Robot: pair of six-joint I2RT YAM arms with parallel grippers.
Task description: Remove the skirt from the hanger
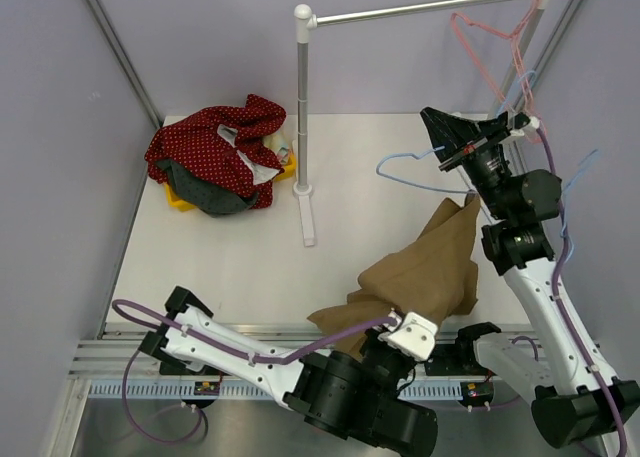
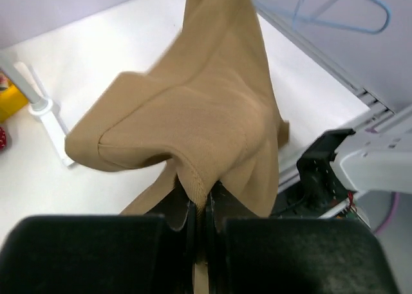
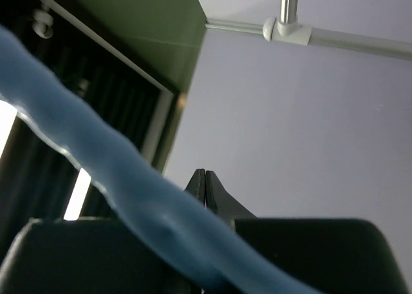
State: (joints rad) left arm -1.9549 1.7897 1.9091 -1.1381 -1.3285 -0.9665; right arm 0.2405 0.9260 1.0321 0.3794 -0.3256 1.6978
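Note:
The tan skirt point(image 1: 430, 267) hangs in a cone from its top corner, which sits by the lower end of the blue hanger point(image 1: 405, 159). I cannot tell if that corner is still clipped on. My left gripper point(image 1: 388, 322) is well above the table at the front, shut on a fold of the skirt's point(image 2: 199, 107) hem, as the left wrist view point(image 2: 205, 201) shows. My right gripper point(image 1: 432, 117) is raised at the right, fingertips together point(image 3: 205, 178), holding the hanger up. The hanger's blurred blue bar point(image 3: 109, 172) crosses close in front of the right wrist camera. It also shows in the left wrist view point(image 2: 347, 11).
A white clothes rack stands behind, with its pole point(image 1: 303, 107) mid-table and its rod point(image 1: 420, 12) overhead. A pink hanger point(image 1: 490, 47) hangs at the rod's right end. A pile of red dotted and dark clothes point(image 1: 215, 152) sits on a yellow bin point(image 1: 180, 202) at the back left.

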